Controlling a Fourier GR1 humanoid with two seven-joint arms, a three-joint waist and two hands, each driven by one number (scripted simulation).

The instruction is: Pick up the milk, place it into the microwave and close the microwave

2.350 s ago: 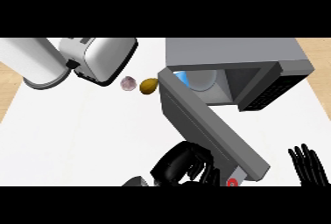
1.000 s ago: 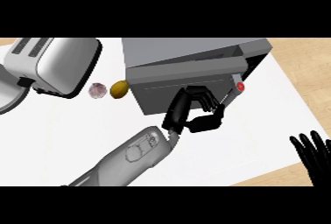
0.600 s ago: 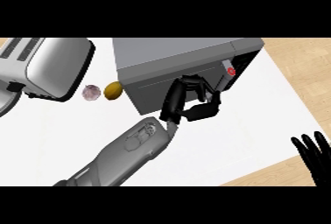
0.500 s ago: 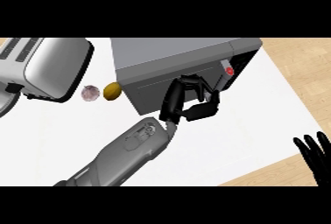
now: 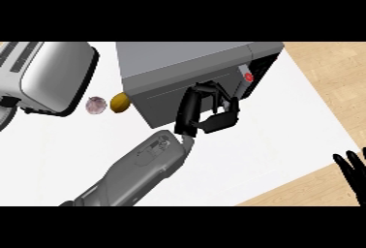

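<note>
Grey microwave [image 5: 187, 68] sits far-centre on the white desk [image 5: 250, 155], door looks flush w/ the front, i.e. shut or v. nearly. Left hand [image 5: 207, 110] is up against the door face, fingers [image 5: 187, 112] curled and bent vs the panel, holding nothing I can see. Right hand [image 5: 352, 167] rests at the near-right edge, fingers straight up, nothing in it.

Milk: not visible anywhere on the desk; w/ the door closed the inside can't be seen, so it's prob. in there but can't confirm.

Step, as I read it: last one, closing the door. Next move prob. just a final press to seat the door, then pull the left arm back w/o catching the red button [image 5: 248, 77] at the microwave's right side.

Other stuff: toaster [image 5: 43, 77] far-left; betw. it and the microwave a small purplish round item [image 5: 96, 104] and, just beside it, a yellow one [image 5: 119, 102], which is touching or nearly touching the microwave's left corner.
</note>
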